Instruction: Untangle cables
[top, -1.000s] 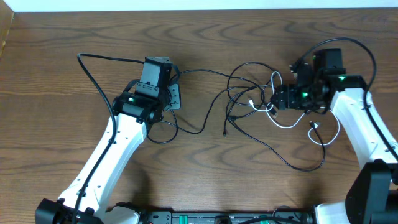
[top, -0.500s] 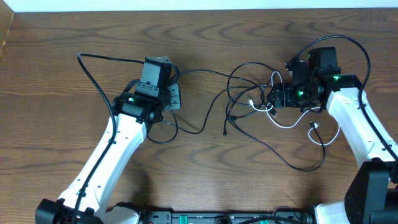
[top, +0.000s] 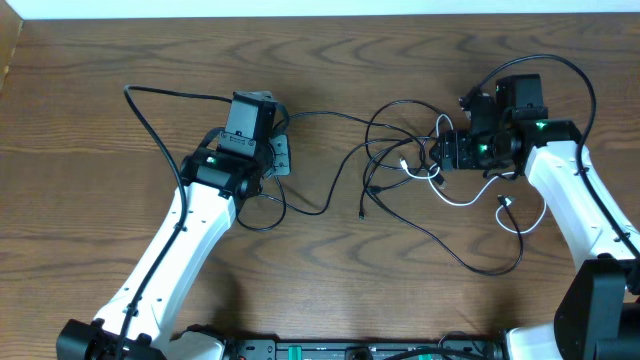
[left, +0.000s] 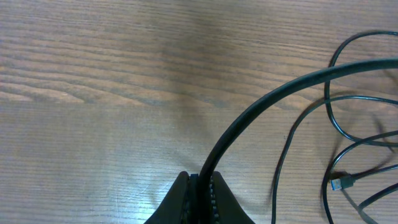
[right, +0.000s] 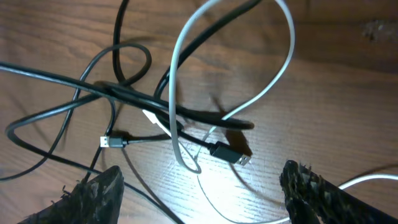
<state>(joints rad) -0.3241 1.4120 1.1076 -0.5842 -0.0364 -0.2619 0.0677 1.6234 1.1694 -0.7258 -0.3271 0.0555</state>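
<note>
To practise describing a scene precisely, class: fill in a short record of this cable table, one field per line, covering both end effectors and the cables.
surface: wooden table
left end effector: shut on a black cable
right end effector: open, holding nothing, over the tangle
white cable: looped through the tangle
black plug: loose on the table below the right end effector
state: tangle not yet undone

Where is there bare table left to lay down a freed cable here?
Bare: front centre between left arm and the black cable loop; also the far-left corner. Crowded: the tangle beside the right gripper.
</note>
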